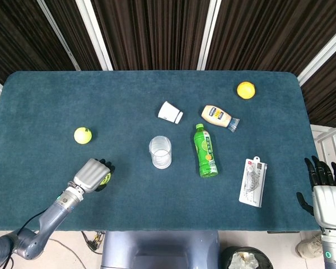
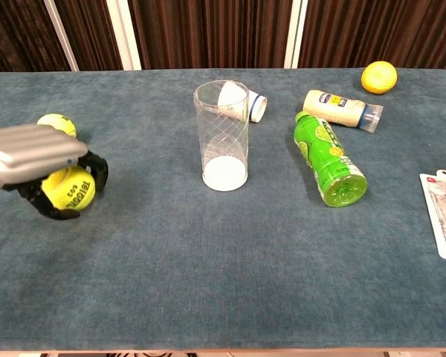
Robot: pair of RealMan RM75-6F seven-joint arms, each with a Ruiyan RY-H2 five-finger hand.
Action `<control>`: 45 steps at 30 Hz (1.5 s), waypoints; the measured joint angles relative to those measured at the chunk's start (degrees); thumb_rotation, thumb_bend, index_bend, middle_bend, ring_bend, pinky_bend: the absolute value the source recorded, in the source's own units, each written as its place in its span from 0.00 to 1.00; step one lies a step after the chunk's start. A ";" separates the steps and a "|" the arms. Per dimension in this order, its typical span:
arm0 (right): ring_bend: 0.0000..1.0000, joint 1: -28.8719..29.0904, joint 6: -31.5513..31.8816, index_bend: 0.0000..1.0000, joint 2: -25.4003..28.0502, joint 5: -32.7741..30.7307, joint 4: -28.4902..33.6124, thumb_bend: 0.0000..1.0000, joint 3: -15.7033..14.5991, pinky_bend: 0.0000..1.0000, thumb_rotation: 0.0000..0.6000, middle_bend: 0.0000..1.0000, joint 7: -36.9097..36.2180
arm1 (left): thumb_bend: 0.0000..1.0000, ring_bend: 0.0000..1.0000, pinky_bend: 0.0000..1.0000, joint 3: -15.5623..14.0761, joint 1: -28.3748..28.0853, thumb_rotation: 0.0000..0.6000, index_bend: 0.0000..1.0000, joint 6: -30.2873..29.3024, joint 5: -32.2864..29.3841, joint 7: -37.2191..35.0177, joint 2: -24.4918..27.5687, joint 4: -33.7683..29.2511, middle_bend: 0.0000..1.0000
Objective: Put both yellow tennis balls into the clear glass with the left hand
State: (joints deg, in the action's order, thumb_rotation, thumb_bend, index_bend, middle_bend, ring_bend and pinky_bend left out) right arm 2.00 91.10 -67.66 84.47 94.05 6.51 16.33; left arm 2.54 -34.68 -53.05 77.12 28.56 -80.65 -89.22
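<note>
Left hand has the first ball, glass has no ball in it.

Your left hand (image 2: 37, 160) has its fingers curled round the near yellow tennis ball (image 2: 68, 188), left of the tall clear glass (image 2: 222, 135); grip looks set for a lift. Second yellow tennis ball (image 1: 82, 135) sits further left of the glass, untouched. The glass stands upright, so a top drop should work. Right hand (image 1: 327, 197) idles with fingers spread, holding nothing.
</note>
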 measured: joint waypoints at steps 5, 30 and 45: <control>0.12 -0.05 -0.07 0.03 -0.08 -0.30 0.19 0.34 0.04 0.06 1.00 0.08 0.10 | 0.34 0.43 0.61 3.09 -0.57 1.00 0.46 -4.06 2.10 -0.98 3.20 -3.96 0.52; 0.12 0.08 -0.60 0.03 -0.57 -0.58 -0.04 0.34 -0.15 0.06 1.00 0.08 0.90 | 0.33 0.43 0.61 17.76 -19.33 1.00 0.45 -1.40 -13.18 15.83 -1.16 -7.77 0.50; 0.12 -0.05 -0.21 0.03 -0.29 -0.44 0.00 0.34 -0.01 0.06 1.00 0.08 0.31 | 0.20 0.41 0.60 14.74 -24.25 1.00 0.44 -2.03 -16.79 20.26 -7.29 -4.16 0.46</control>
State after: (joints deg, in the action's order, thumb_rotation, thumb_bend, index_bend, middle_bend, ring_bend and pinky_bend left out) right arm 1.94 90.89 -67.95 84.03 94.05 6.50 16.64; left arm 17.27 -58.93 -55.07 60.33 48.82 -87.94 -93.38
